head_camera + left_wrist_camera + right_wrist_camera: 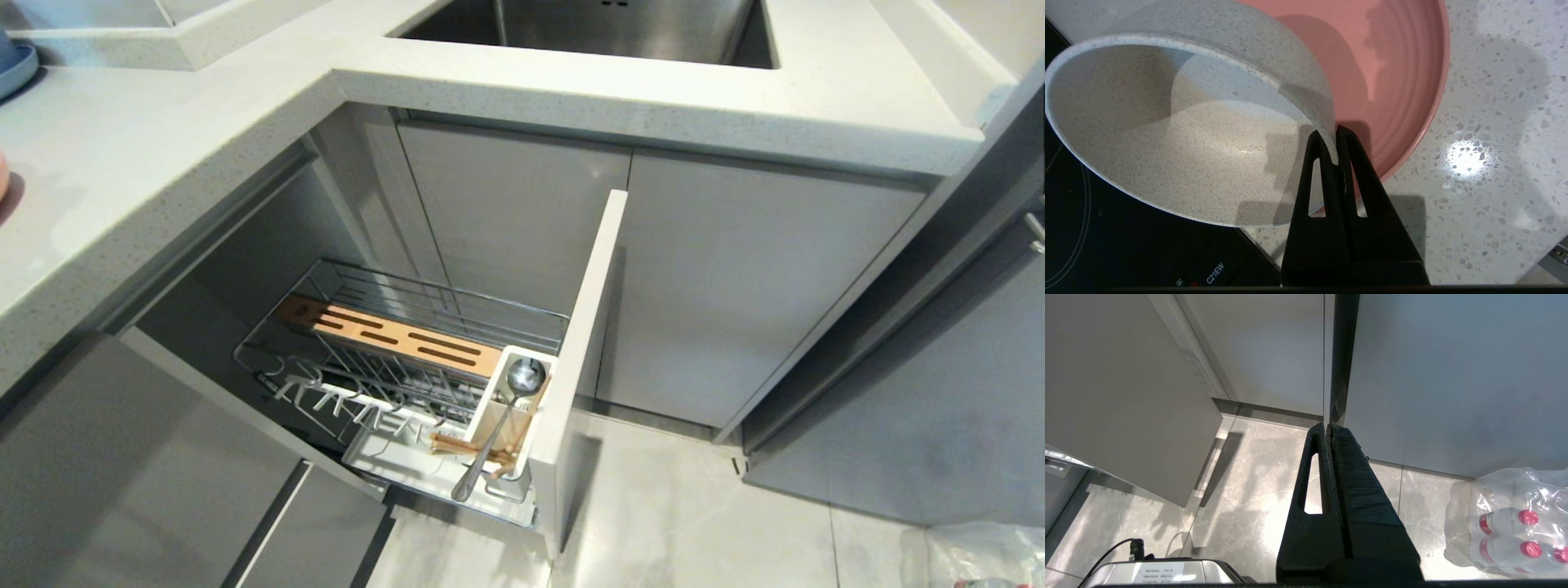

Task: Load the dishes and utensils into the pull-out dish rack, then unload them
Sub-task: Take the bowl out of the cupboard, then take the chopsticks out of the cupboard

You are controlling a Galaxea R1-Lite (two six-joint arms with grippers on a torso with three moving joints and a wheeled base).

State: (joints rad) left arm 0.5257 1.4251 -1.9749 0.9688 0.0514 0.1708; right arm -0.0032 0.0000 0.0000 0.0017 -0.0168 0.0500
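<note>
The deep speckled cream-white bowl (1184,134) is pinched at its rim by the left end effector (1336,141). "C21EW" is printed on the black cooktop (1126,253) below. The right end effector (1327,426) is pressed together.

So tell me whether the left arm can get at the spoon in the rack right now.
Probably not yet: the left gripper is shut on the cream bowl over the counter. The spoon itself stands unblocked in the white utensil cup of the pulled-out rack.

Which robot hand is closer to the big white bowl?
The left. The left end effector is pinching the white bowl's rim, holding it above a pink plate on the counter. The right end effector hangs shut over the floor by the cabinets, with no bowl near it.
</note>
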